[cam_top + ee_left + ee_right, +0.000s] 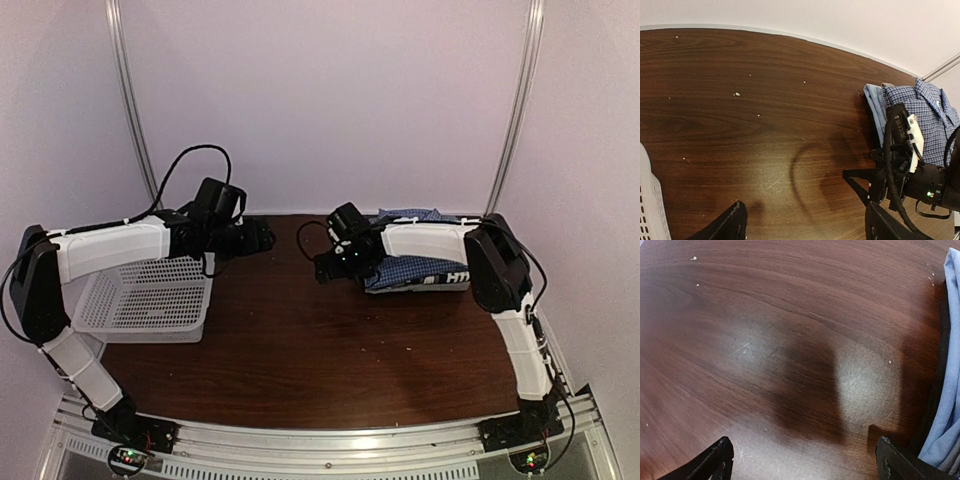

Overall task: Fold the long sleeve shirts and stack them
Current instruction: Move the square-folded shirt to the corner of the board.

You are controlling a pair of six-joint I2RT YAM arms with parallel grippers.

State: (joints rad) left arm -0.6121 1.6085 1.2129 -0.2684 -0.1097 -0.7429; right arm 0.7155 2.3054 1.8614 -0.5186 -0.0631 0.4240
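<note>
Shirts stacked at far right edge, blue checked shirt (927, 115) over black-and-white shirt (450, 282). Likely soft, light, floppy; pinch folded edges. Left gripper (805, 225) and right gripper (807, 462) spread wide, empty.

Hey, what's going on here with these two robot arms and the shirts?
Neither arm is handling anything right now. The left end effector and the right end effector both hover open and empty over the brown table. The blue checked shirt lies folded on top of the black-and-white shirt at the far right, just behind the right end effector. The white mesh basket sits at the left with nothing visible in it.
</note>
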